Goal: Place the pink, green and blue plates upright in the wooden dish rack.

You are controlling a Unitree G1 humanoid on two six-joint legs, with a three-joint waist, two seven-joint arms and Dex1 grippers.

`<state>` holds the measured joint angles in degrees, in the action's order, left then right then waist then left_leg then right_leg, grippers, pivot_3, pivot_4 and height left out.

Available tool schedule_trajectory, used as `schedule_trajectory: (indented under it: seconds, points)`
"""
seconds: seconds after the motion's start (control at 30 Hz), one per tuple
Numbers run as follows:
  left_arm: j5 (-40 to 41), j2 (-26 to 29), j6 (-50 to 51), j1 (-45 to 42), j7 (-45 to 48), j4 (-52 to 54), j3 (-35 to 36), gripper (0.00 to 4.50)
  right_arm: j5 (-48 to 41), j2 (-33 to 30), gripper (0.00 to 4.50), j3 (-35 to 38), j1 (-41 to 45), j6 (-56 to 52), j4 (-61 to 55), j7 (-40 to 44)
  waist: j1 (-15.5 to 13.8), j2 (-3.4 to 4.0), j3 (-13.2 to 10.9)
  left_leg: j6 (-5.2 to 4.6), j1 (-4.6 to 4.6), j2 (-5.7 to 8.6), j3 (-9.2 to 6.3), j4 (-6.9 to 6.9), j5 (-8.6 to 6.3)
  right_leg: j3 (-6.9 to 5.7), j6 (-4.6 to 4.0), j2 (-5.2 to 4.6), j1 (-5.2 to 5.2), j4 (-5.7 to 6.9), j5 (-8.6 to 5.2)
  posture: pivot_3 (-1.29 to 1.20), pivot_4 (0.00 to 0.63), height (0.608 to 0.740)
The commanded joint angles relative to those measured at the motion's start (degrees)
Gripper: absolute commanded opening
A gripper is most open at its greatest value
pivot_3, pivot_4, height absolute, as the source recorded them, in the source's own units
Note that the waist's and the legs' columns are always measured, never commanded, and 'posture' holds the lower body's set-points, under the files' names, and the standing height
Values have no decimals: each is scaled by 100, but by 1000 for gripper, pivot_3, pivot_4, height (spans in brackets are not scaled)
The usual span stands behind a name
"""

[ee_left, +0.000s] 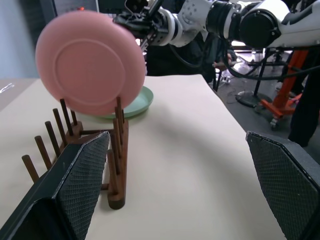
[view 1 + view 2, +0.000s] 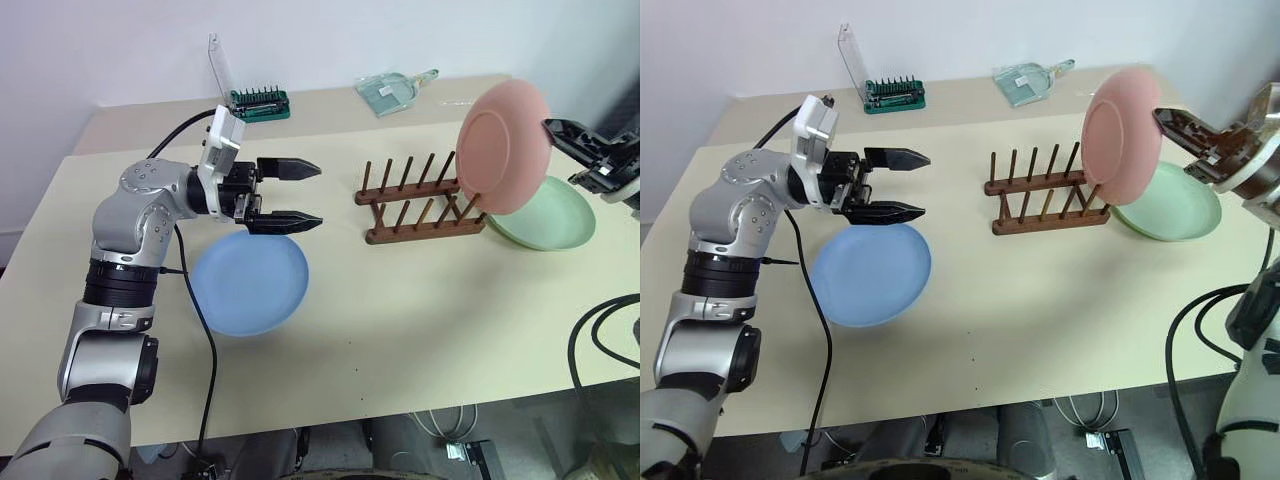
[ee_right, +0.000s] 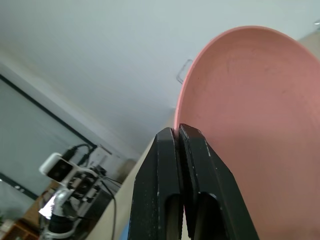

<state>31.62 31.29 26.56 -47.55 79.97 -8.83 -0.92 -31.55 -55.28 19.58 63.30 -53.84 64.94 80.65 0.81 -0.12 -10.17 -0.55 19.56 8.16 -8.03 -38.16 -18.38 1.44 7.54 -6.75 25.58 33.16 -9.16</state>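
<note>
My right gripper (image 2: 552,129) is shut on the rim of the pink plate (image 2: 503,145) and holds it upright over the right end of the wooden dish rack (image 2: 420,231). The plate's lower edge hangs by the last pegs; whether it touches them I cannot tell. In the right wrist view the two fingers (image 3: 165,165) pinch the pink rim. The green plate (image 2: 555,215) lies flat on the table just right of the rack. The blue plate (image 2: 250,285) lies flat left of the rack. My left gripper (image 2: 319,194) hovers open above its far edge, pointing at the rack.
A green bit case with a clear lid (image 2: 260,103) and a clear plastic scoop (image 2: 392,92) lie at the back of the beige table (image 2: 420,330). A black cable (image 2: 205,340) hangs from the left arm, and another loops at the right edge (image 2: 600,320).
</note>
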Motion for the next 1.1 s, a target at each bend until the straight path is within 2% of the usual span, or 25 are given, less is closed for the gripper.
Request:
schedule_trajectory:
  seconds: [0.03,0.1,0.23,0.3,0.37,0.47,0.57,0.63,0.7,0.8,0.83,0.93,1.0,1.1]
  points:
    - [79,71,-47,-27,1,189,103,4500,-23,-48,603,133,57,-74,-16,75,-4,0,0,0,0,0,0,0,0,0,0,0,0,0,0,0,150,740]
    - [82,80,-49,-22,-5,194,102,4500,-12,-50,1369,141,81,-99,-6,32,-6,0,0,0,1,0,0,0,0,0,0,-1,0,0,0,0,150,740]
    - [73,79,-57,-28,-10,186,90,4500,7,-40,3396,160,108,-88,-37,-80,-5,0,0,0,1,0,-1,-1,0,0,0,0,0,0,0,0,150,740]
    - [83,67,-49,-37,-7,179,86,4500,54,-14,4410,198,91,270,-149,-257,-4,0,0,0,1,0,0,-1,0,0,0,0,0,0,0,0,150,740]
    - [85,57,-52,-40,-3,172,81,4500,40,17,4466,367,105,848,-241,-544,-4,0,0,0,1,0,0,-1,0,0,0,0,0,0,0,0,150,740]
    - [97,53,-39,-34,-5,182,85,4500,-71,-19,4466,593,173,1048,-295,-727,-4,0,0,1,1,0,0,0,0,0,0,0,0,0,0,0,150,740]
    - [117,40,-23,-21,-13,198,87,4500,-214,-21,4466,903,-5,1260,-573,-1043,-5,1,0,1,1,0,0,-1,0,0,0,0,0,0,0,0,150,740]
    - [132,27,-28,-6,-35,225,103,4500,-175,36,4466,1094,-262,1803,-871,-1413,-6,0,1,1,0,0,-1,0,0,0,0,0,0,0,0,0,150,740]
    - [169,24,0,10,-47,258,122,4500,-196,121,4466,1267,-655,2084,-1438,-1735,-21,0,1,0,1,0,-3,-1,0,0,0,0,-2,-1,0,0,150,740]
    - [197,36,53,30,-55,304,121,4500,184,149,4466,1004,-1734,2565,-2739,-1969,-25,0,1,0,1,1,-5,-3,0,-1,0,0,-3,-1,0,0,150,740]
    - [210,43,96,31,-59,315,111,4500,351,91,4466,798,-2254,2573,-3288,-1955,-25,3,3,1,1,1,-3,-3,0,0,0,0,-2,0,0,0,150,740]
    - [221,3,81,17,-31,320,55,4500,232,-113,4466,913,-3659,2194,-4802,-1871,-26,8,6,2,0,1,-3,-4,1,0,1,0,1,5,0,0,150,740]
    - [229,-66,52,-17,-10,291,13,4500,79,-213,4466,1084,-3832,2013,-5027,-1978,-10,12,8,1,0,3,-1,-9,1,2,1,-2,0,7,1,0,150,740]
    - [211,-169,17,-110,17,216,-38,4500,626,-484,4466,686,-4230,2527,-4920,-1845,-8,24,15,0,-11,4,22,-14,1,16,7,-3,-6,7,11,0,150,740]
